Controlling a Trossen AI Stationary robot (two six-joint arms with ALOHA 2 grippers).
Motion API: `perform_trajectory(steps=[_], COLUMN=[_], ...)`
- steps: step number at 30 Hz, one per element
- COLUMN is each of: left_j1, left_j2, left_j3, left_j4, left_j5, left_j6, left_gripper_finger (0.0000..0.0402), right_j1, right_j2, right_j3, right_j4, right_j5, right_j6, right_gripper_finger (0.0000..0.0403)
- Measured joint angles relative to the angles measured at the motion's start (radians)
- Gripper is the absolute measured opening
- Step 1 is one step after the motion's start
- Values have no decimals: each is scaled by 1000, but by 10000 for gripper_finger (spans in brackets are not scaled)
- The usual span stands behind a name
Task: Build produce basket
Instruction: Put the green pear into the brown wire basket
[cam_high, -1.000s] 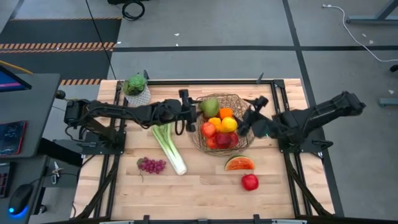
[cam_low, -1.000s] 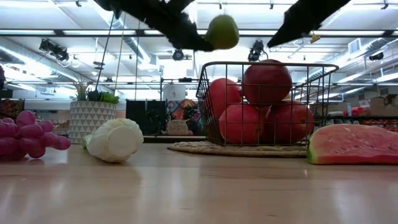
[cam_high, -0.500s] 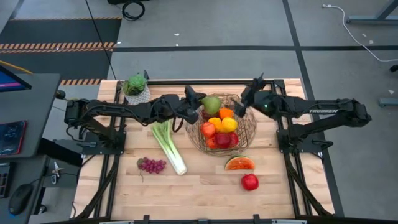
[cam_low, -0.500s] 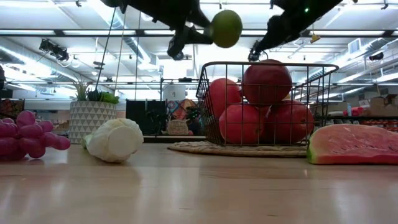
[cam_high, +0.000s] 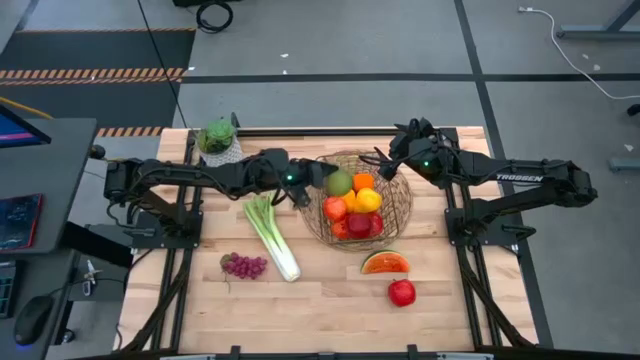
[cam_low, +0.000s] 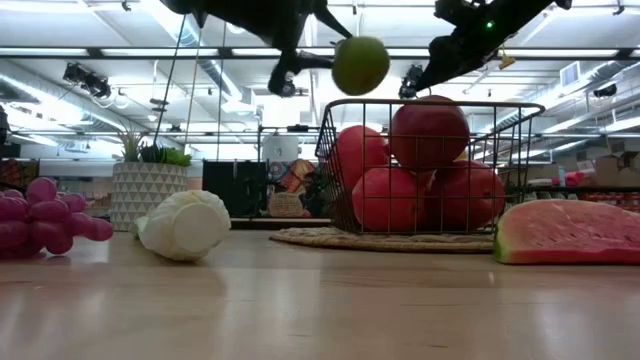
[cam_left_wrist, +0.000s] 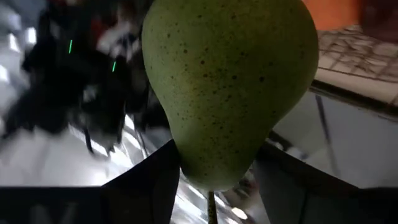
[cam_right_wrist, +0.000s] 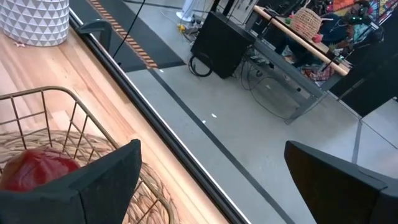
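My left gripper (cam_high: 327, 180) reaches in from the table's left and is shut on a green pear (cam_high: 341, 183). It holds the pear in the air over the left part of the round wire basket (cam_high: 398, 212). The basket holds red apples (cam_low: 428, 132), oranges and a yellow piece. My right gripper (cam_high: 392, 160) is open and hovers above the basket's far right rim, touching nothing. On the wood lie a leek (cam_high: 271, 234), purple grapes (cam_high: 243, 265), a watermelon slice (cam_high: 385, 263) and a red apple (cam_high: 402, 292). My left gripper pinches the pear between its two fingers (cam_left_wrist: 149, 186) at the narrow stem end (cam_left_wrist: 211, 165). The fingers come about level from the table's left. The pear is lifted clear, its wide end pointing away from the gripper above the basket's left rim (cam_low: 330, 110).
A small green plant in a white pot (cam_high: 219, 140) stands at the far left corner of the table. The leek lies just below the left arm. The black frame rails (cam_high: 455, 240) run along both sides. Bare wood shows along the near edge.
My right gripper has swung from the basket's right near side toward the far edge and now hovers by the far right rim. My left gripper has turned at the wrist while staying shut on the pear, and the pear has come slightly lower over the basket.
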Motion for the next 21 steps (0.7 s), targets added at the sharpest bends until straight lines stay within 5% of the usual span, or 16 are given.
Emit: perform_trajectory(steps=[10, 21], left_j1=[-29, -68], left_j2=[0, 0], left_j3=[0, 0], left_j4=[-45, -30], left_j5=[142, 231], left_j6=[399, 415], left_gripper_finger=[192, 203], right_j1=[2, 4], right_j2=[2, 2], right_j3=[0, 1], right_j4=[8, -3], right_j5=[0, 0], right_j6=[3, 3], right_gripper_finger=[399, 399])
